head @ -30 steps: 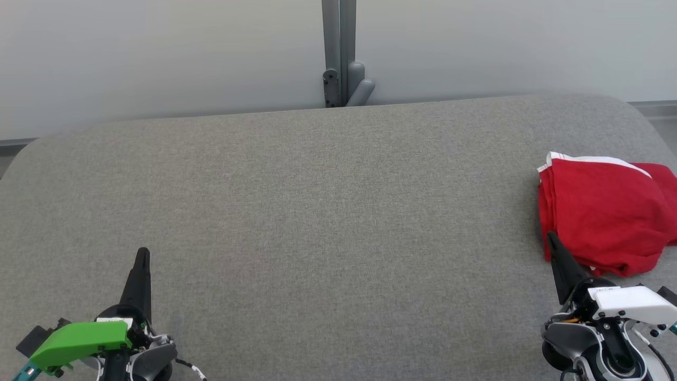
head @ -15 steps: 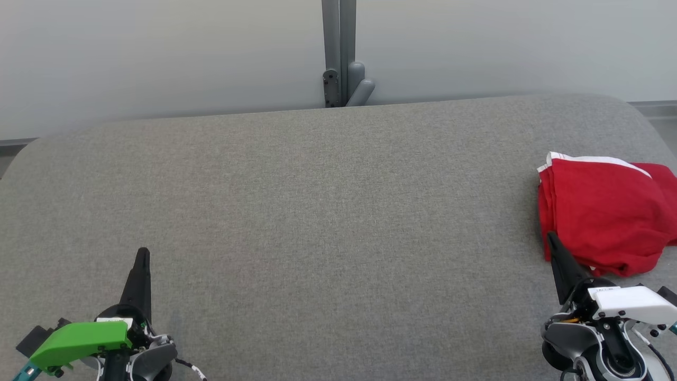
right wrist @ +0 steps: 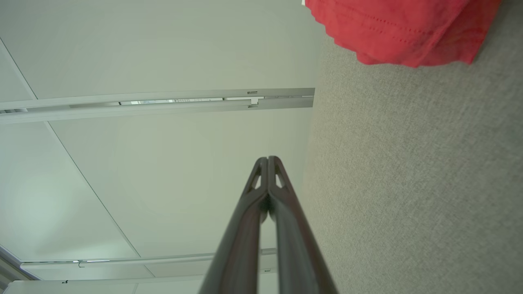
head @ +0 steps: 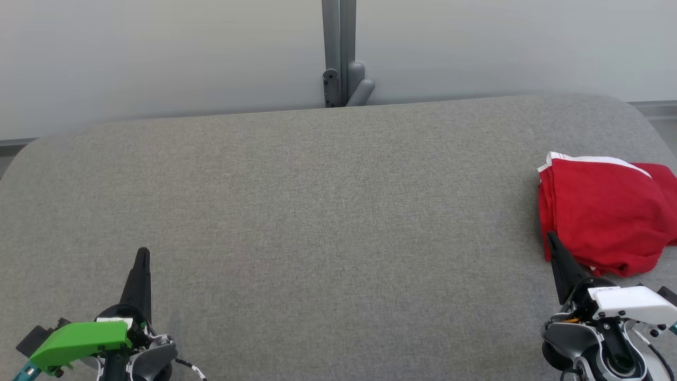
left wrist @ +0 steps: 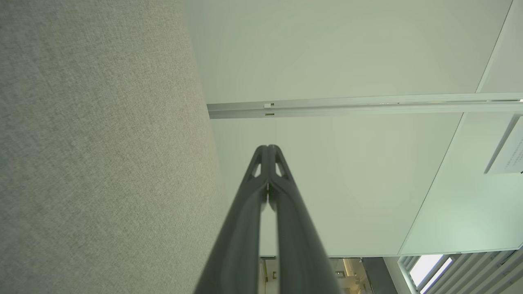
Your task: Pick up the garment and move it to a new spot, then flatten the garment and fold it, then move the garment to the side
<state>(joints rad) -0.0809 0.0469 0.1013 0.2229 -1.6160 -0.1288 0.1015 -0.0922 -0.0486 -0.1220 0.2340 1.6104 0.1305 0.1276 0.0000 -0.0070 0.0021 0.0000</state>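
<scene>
The garment [head: 603, 211] is red with a white trim, folded into a compact bundle at the right edge of the grey fabric table [head: 328, 201]. Its red hem [right wrist: 392, 32] fills the top right corner of the right wrist view. My right gripper [head: 552, 241] is shut and empty, its tip just at the bundle's near left corner; whether it touches the cloth I cannot tell. In the right wrist view its fingers [right wrist: 267, 160] are pressed together. At the lower left my left gripper [head: 143, 253] is shut and empty over bare table, fingers together [left wrist: 267, 148].
A grey post with a bracket [head: 341, 69] stands behind the table's far edge against a pale wall. The table's corners are rounded, and the garment reaches the right border of the head view.
</scene>
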